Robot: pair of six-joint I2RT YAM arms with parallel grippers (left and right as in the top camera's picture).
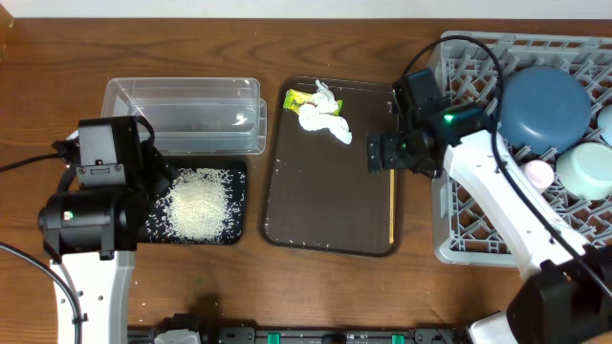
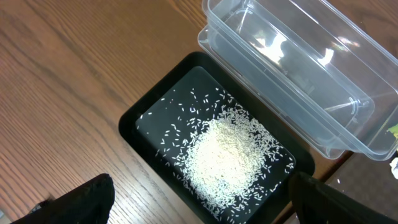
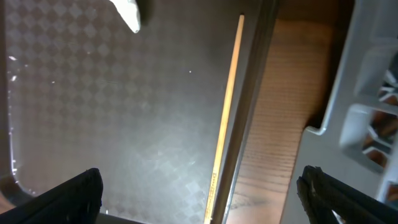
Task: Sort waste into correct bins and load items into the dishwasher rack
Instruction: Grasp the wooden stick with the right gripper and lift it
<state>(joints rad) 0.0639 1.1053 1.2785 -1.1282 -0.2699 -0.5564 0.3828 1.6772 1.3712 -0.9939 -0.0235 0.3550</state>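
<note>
Hovering right hand above wooden stick, fingers wide apart

**Wooden table with a brown serving tray**

A table of warm reddish-brown wood fills the scene, its grain running from side to side. Near the middle lies a dark brown serving tray. It is rectangular with rounded corners and a low raised rim, its long sides running away from the front edge. Up close, its floor shows a fine diamond pattern with a dull sheen.

White rice lies heaped in the black tray beside the clear tub.
</note>
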